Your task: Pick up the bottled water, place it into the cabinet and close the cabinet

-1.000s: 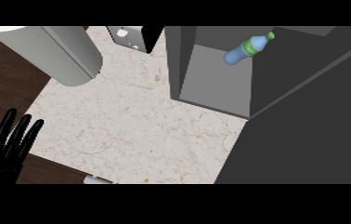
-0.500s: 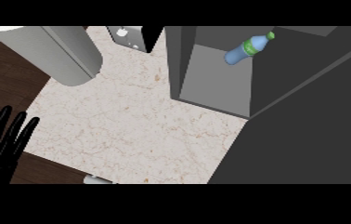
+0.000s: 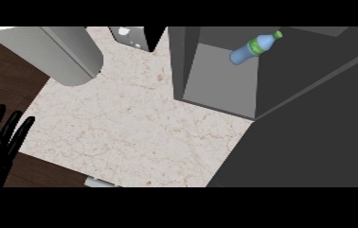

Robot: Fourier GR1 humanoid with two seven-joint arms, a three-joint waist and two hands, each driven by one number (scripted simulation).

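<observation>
The bottled water, blue with a green label and cap, lies tilted inside the open grey cabinet at the upper right, cap toward the upper right. The cabinet's dark door fills the lower right. A pale speckled worktop spreads across the middle. A grey cylinder lies at the upper left. The left robot hand shows at the left edge, fingers straight and upward.

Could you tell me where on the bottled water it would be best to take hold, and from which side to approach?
Probably round the blue body of the bottled water, below its green label and cap. It lies tilted inside the grey cabinet, cap towards the upper right, so the wide middle offers the most surface. Come in through the cabinet's open front, fingers across the bottle's long axis. Only the left hand shows, open at the left edge.
</observation>
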